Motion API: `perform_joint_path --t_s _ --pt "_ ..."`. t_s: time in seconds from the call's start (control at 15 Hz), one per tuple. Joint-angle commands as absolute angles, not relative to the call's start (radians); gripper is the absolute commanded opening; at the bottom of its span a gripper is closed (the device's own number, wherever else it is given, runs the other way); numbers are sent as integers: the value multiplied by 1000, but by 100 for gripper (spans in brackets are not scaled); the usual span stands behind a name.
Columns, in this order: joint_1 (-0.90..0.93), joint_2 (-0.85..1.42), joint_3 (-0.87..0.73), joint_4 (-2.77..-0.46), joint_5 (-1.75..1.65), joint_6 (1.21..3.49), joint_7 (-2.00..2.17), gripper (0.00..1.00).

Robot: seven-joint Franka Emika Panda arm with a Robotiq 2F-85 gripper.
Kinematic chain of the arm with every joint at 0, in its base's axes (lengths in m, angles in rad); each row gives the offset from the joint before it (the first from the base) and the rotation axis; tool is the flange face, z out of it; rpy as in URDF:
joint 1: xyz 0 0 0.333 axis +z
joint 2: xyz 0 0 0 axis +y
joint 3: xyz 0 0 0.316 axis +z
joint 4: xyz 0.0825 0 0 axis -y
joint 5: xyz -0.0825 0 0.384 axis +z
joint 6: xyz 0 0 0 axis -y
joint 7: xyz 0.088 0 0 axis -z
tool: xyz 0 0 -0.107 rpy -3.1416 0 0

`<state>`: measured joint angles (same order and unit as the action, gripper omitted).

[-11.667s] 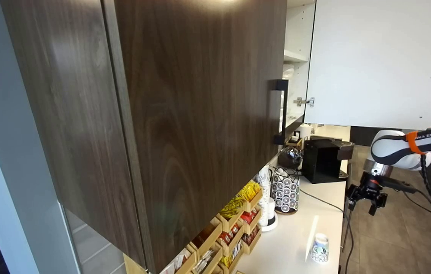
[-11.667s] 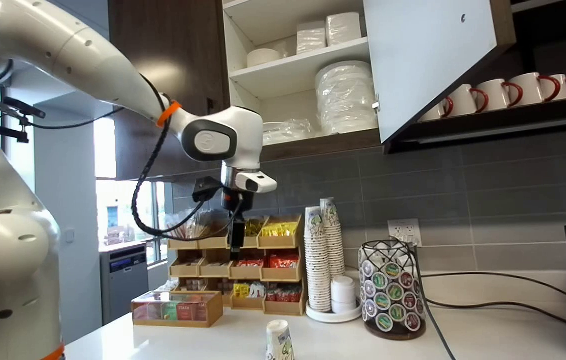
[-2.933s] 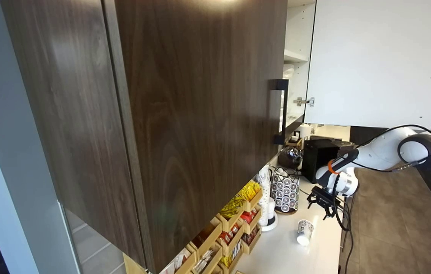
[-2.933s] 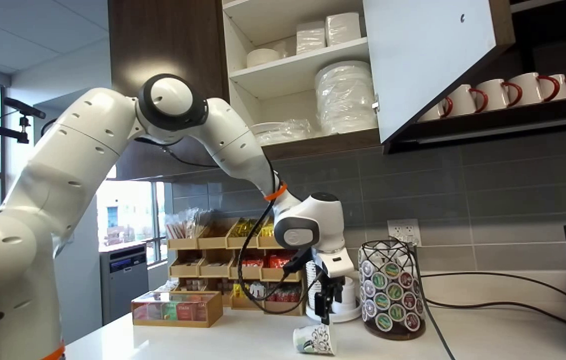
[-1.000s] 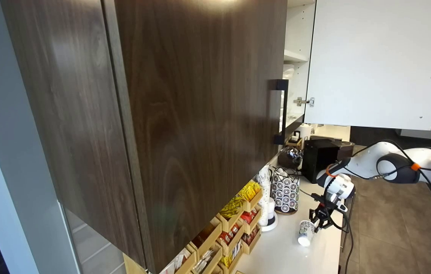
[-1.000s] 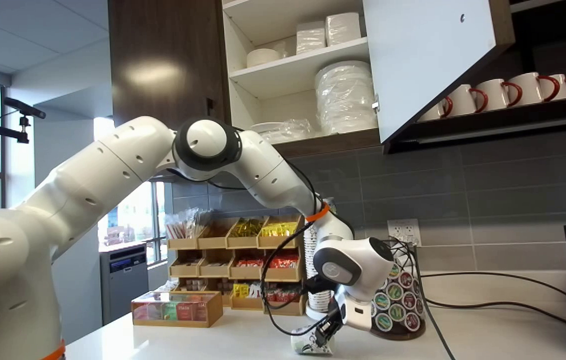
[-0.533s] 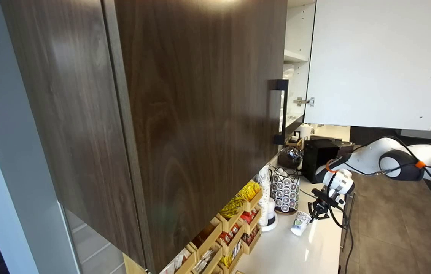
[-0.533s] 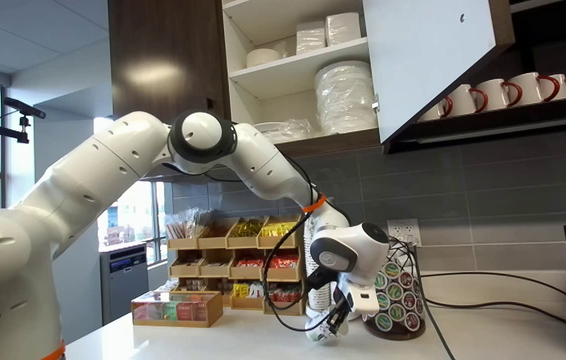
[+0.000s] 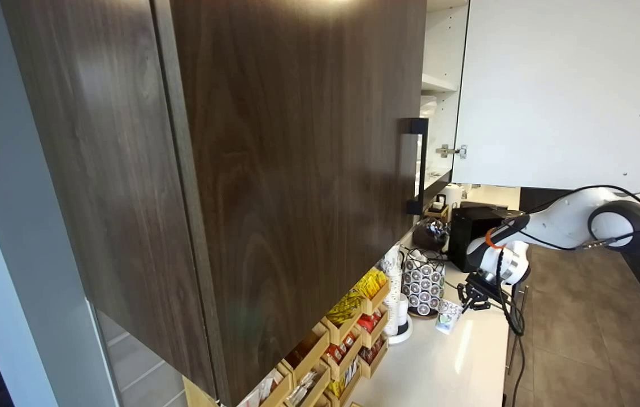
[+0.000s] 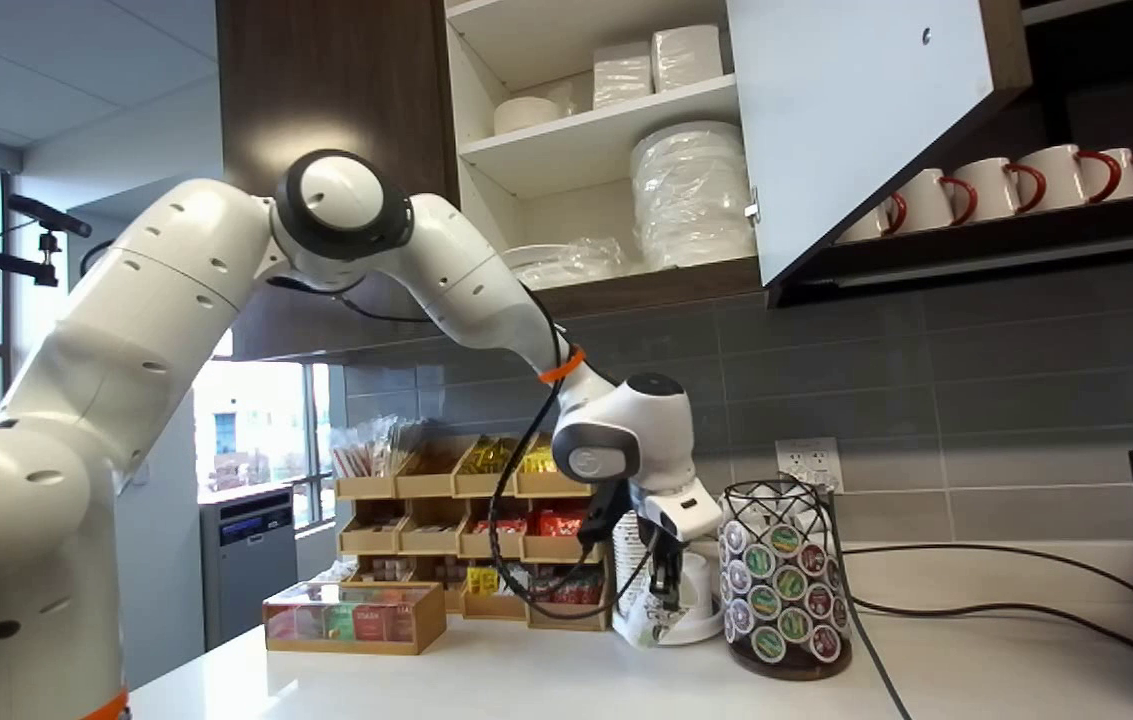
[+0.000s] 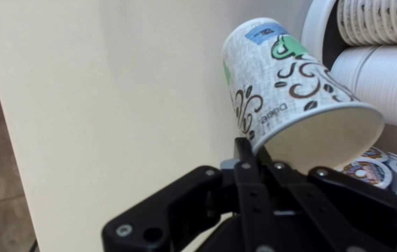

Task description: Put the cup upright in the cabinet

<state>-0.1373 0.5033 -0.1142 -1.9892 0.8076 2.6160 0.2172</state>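
Note:
The cup (image 11: 272,77), a white paper cup with a printed coffee pattern, hangs tilted over the counter, its mouth toward the gripper. My gripper (image 11: 253,150) is shut on the cup's rim: one finger lies outside the wall, the other inside the mouth. In both exterior views the cup (image 9: 447,318) (image 10: 643,622) shows below the gripper (image 9: 465,305) (image 10: 666,598), its base pointing down. The cabinet (image 9: 308,141) has dark brown wood-grain fronts and a black bar handle. In an exterior view one cabinet door (image 10: 856,100) stands open, baring white shelves (image 10: 606,135) above the arm.
Wrapped plates (image 10: 688,200) fill the right of the lower shelf; more plates (image 10: 561,265) lie at its left. A pod carousel (image 10: 786,590) stands close to the gripper's right, stacked cups (image 11: 380,21) just behind. Packet bins (image 10: 491,600) and a black machine (image 9: 475,237) flank the counter.
A second ago the cup lay on its side on the counter with the gripper at its rim. The jaws have shut, and the cup has been raised and carried back toward the stacked cups.

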Motion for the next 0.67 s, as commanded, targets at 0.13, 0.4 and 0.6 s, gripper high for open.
perform_joint_path --t_s 0.13,0.4,0.6 --pt "-42 224 -123 -2272 611 2836 205 1" --pt "-47 244 -114 -2234 635 2814 201 4" --pt "-47 235 -117 -2247 631 2814 201 4"
